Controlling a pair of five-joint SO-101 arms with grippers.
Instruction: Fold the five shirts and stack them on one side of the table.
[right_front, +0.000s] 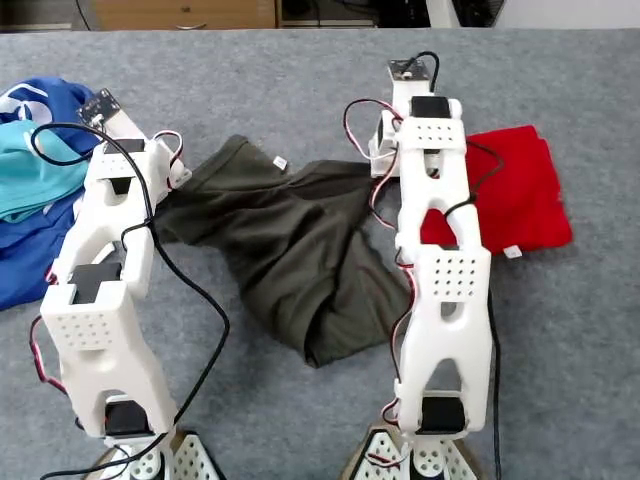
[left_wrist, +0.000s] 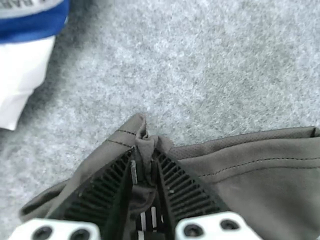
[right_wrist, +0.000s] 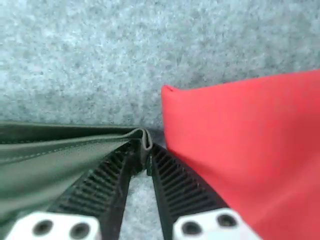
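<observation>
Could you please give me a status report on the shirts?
Both shut: left hand on olive shirt edge, right hand on opposite edge, beside folded red shirt. It lies crumpled mid-table. Heaped beside left arm: blue shirt, teal shirt.

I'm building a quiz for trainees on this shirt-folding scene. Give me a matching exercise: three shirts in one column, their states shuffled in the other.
Things: 1 olive shirt; 2 red shirt; 3 blue shirt.
States: a folded on the table's right side; b heaped at its left edge; c pinched by the left gripper and the right gripper.
Pairs: 1-c; 2-a; 3-b.
</observation>
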